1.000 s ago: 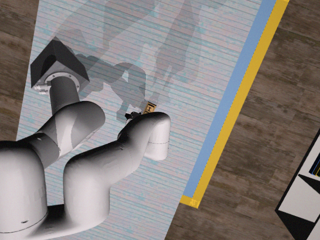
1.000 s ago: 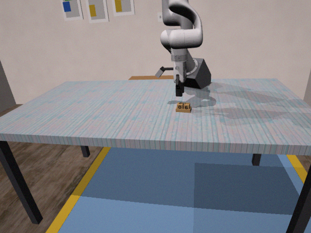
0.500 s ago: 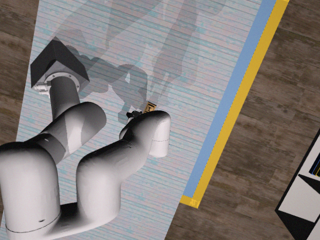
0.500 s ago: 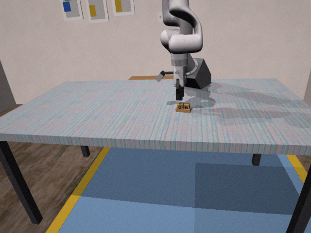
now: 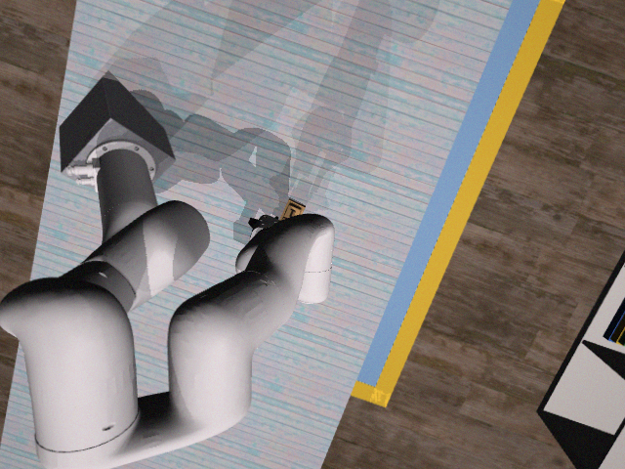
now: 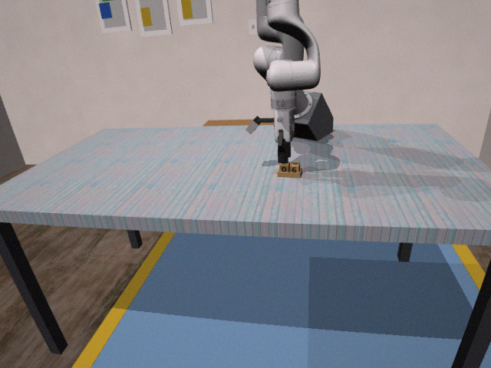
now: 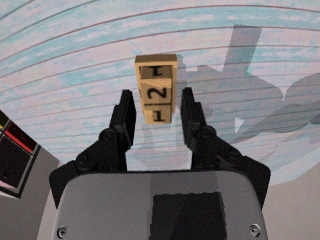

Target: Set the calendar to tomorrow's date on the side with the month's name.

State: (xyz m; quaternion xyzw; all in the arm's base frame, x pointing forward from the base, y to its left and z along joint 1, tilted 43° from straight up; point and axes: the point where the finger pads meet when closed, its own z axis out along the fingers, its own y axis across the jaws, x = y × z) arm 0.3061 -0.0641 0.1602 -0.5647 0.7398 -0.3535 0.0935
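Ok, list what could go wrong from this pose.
1. The half-open, empty gripper hangs just above the left cube; the cubes touch, so a finger coming down off-centre may land on the right cube or shove the tray.
2. The wrist view shows 1 and 2 on the cubes' tops, the exterior view 0 and 6 in front; a wrong turn could leave a wrong or inverted digit.

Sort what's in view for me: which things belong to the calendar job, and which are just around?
Job:
left cube, showing 0
right cube, showing 6
tray
gripper, open above the left cube

Not the job:
wall pictures
black base block
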